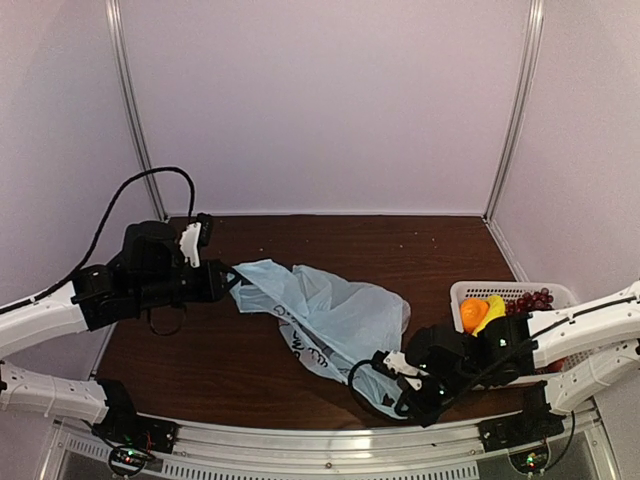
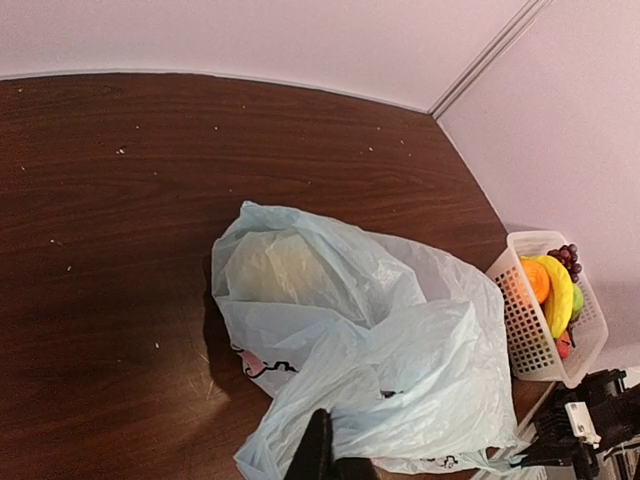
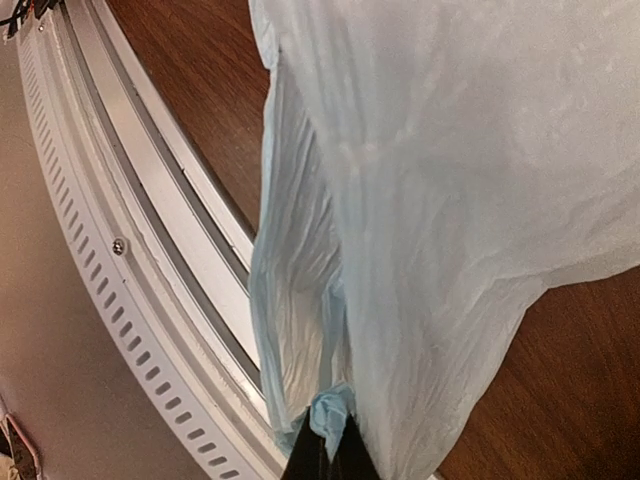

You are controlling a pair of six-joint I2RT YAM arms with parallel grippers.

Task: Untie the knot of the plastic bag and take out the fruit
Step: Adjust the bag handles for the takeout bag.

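Bag: plastic bag lies slack mid-desk, no knot visible.
Left gripper: clamped on the bag's far-left end.
Right gripper: pinching its near-right edge.
Fruit: banana, orange and grapes in white mesh basket, right.
Progress: bag looks emptied; probably more than release remains.

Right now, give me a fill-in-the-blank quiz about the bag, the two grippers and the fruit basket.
1. The left gripper and the right gripper each pinch the light blue plastic ____.
2. The white mesh basket holds an orange, grapes and a yellow ____.
3. That basket stands beside the ____ arm.
Missing words: bag; banana; right.
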